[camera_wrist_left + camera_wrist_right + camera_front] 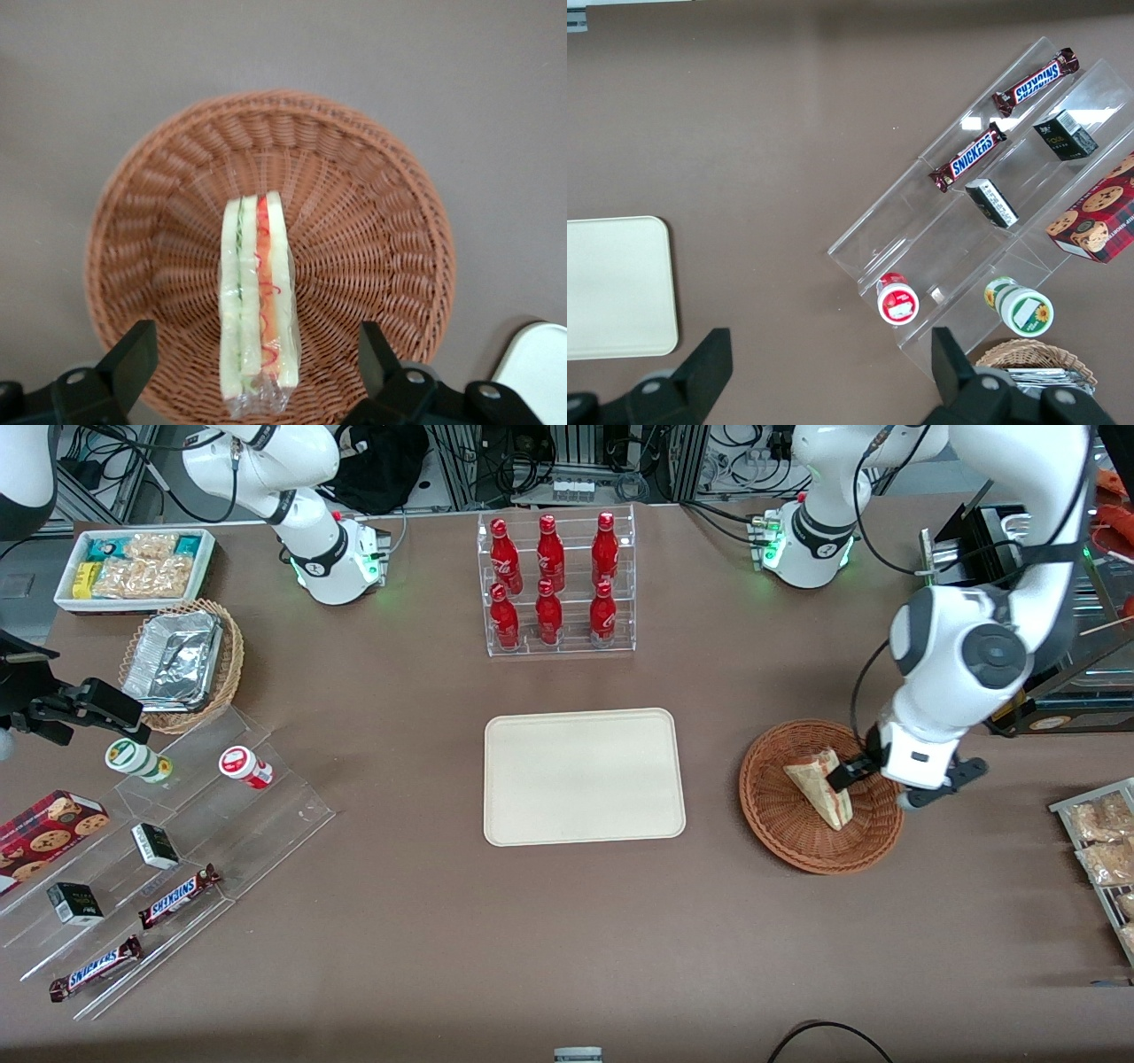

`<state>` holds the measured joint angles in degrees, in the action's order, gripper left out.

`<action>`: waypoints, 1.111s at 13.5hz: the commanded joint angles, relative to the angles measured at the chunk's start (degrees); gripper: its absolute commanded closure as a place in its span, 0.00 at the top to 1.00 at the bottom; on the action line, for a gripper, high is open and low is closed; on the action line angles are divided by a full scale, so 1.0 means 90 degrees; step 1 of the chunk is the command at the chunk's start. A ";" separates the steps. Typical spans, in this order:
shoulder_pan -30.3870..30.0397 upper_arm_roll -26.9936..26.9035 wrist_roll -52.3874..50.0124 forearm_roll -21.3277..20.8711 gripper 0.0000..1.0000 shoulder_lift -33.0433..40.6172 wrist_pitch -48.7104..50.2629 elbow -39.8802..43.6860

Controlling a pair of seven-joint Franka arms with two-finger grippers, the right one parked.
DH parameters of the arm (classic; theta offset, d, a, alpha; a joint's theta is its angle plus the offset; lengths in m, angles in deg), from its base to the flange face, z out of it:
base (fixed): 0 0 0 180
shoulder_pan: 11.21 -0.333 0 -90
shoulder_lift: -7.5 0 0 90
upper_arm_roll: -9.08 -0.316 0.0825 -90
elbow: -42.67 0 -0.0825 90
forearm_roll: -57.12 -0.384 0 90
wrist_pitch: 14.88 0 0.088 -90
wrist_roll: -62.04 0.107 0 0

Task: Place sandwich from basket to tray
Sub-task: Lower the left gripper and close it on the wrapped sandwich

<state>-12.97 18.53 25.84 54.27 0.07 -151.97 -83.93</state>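
A: Two fingers, and they stand wide apart. The gripper (252,372) hangs well above the basket (372,177) and holds nothing; the sandwich (259,305) stands below the two fingers without touching either.

B: Why is it placed like this, do you think?

A: I believe it is lined up for a grasp. The sandwich stands on its edge in the basket, with the cut side up, so the flat bread faces look toward the fingers. If they come down and close, they press on bread and not on the filling.

B: And the sandwich is not yet lifted?

A: No, it rests on the basket floor, about in the middle.

B: Where must it go?

A: To the tray (585,776), which lies flat in the middle of the table, well apart from the basket, toward the parked arm's end. It has a low rim, so the sandwich can be lowered in easily.

B: Now the counting, please.

A: One sandwich, one reddish basket, one tray. Six red bottles (550,580) in a clear rack, farther from the front camera than the tray. Two chocolate bars (179,895) on a clear stepped stand, with two small dark boxes (154,845), two small jars (245,767) and one cookie box (46,828).

B: Anything more?

A: One lighter basket with foil trays (177,657), and one white bin of snacks (135,567).
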 commanded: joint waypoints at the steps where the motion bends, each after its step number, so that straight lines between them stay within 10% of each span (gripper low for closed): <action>1: 0.0040 0.0121 -0.0294 -0.0074 1.00 -0.0140 -0.0256 -0.0260; 8: 0.0020 0.0131 -0.0265 -0.0113 0.96 -0.0834 -0.0276 -0.0250; 11: 0.0011 0.0122 -0.0284 -0.0113 0.14 -0.0826 -0.0217 -0.0153; 15: 0.0001 0.0122 -0.0275 -0.0113 0.05 -0.0679 0.0621 0.0315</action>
<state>-13.00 19.69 24.16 54.17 -7.18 -150.54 -83.54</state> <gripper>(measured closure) 0.581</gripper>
